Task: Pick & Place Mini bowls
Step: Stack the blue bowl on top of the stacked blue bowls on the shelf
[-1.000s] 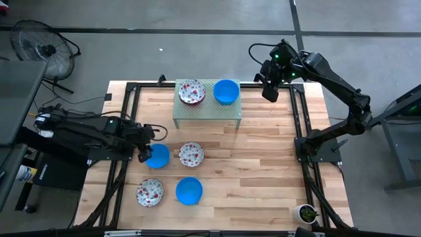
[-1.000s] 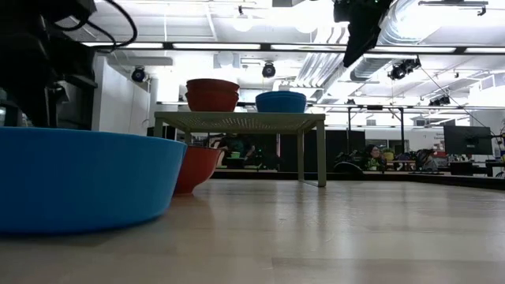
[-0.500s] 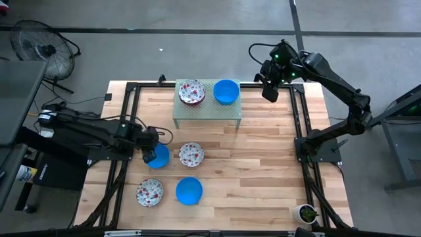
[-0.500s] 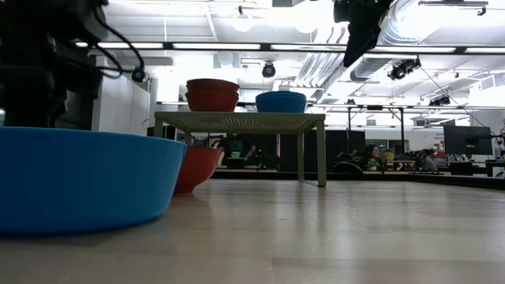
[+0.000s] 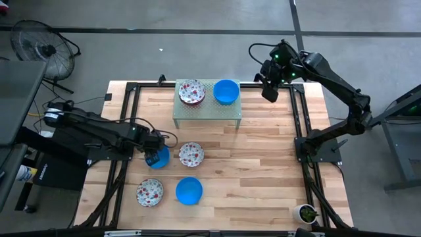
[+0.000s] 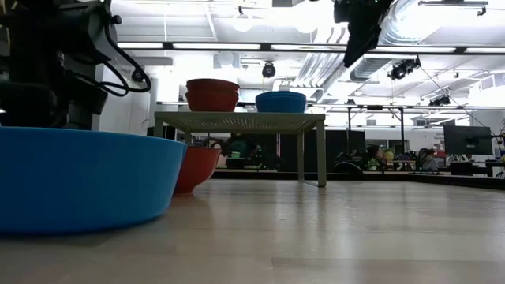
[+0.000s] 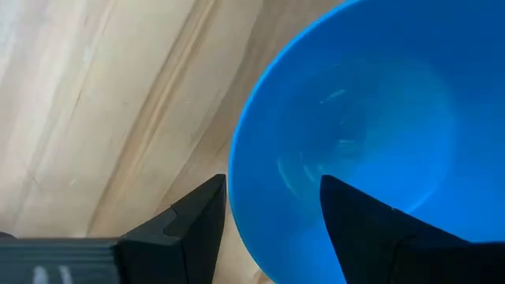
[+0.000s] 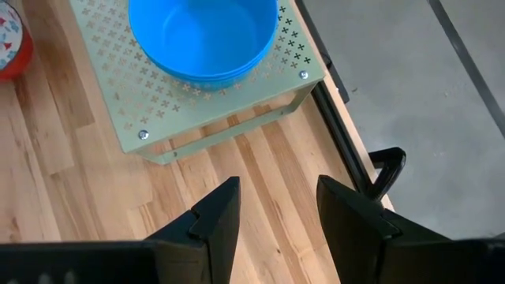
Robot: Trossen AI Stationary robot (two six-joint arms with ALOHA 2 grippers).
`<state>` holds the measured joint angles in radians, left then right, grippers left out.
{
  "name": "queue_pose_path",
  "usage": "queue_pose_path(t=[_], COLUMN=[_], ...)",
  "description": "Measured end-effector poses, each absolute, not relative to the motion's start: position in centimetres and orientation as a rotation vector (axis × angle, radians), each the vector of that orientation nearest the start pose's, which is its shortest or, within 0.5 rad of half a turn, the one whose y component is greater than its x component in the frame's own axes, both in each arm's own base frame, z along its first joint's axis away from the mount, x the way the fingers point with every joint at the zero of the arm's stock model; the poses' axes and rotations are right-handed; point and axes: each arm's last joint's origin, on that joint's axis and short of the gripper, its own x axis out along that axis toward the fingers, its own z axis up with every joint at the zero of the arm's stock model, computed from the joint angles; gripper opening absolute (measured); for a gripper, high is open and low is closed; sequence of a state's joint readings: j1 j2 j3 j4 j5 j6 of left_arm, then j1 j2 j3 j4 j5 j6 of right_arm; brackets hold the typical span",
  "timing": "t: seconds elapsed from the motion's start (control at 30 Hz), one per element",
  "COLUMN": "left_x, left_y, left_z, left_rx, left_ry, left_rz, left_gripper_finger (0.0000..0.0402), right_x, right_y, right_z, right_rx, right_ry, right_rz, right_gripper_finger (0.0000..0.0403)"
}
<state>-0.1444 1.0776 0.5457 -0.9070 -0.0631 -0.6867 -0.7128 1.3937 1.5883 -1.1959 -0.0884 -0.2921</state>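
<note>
Fingers of the left gripper (image 7: 268, 229) stand wide astride the blue bowl's (image 7: 379, 118) near rim — one inside, one outside; right gripper (image 8: 272, 209), open and empty, hangs far off

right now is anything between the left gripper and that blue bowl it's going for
Nothing visible. The left gripper is open and already at the blue bowl: in the wrist view one finger is outside the rim and the other over the inside. The floral bowl sits beside it, apart.
</note>
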Motion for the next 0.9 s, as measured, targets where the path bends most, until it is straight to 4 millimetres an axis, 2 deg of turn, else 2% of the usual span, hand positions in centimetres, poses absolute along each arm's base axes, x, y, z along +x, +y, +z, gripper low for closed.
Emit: queue_pose_path(t=[0.3,0.8,0.9], left_x=[14.82,14.87,14.90], left_y=[-1.97,-2.01,-2.01], left_z=[16.75,16.81,16.86], left_rx=[-0.437,-0.446,-0.446], left_ry=[1.379,1.379,1.376], left_rz=[0.439,0.431,0.430], left_gripper_finger=[0.0190,0.0012,0.0009], right_x=[19.24,19.03,19.03], right_y=[-16.24,-16.06,-16.06], right_z=[38.67,38.51,38.51], right_rx=[0.151,0.177,0.179], right_ry=[1.027,1.054,1.053], right_rz=[-0.410,-0.407,-0.409], right_gripper_finger=[0.0156,0.0156,0.0156])
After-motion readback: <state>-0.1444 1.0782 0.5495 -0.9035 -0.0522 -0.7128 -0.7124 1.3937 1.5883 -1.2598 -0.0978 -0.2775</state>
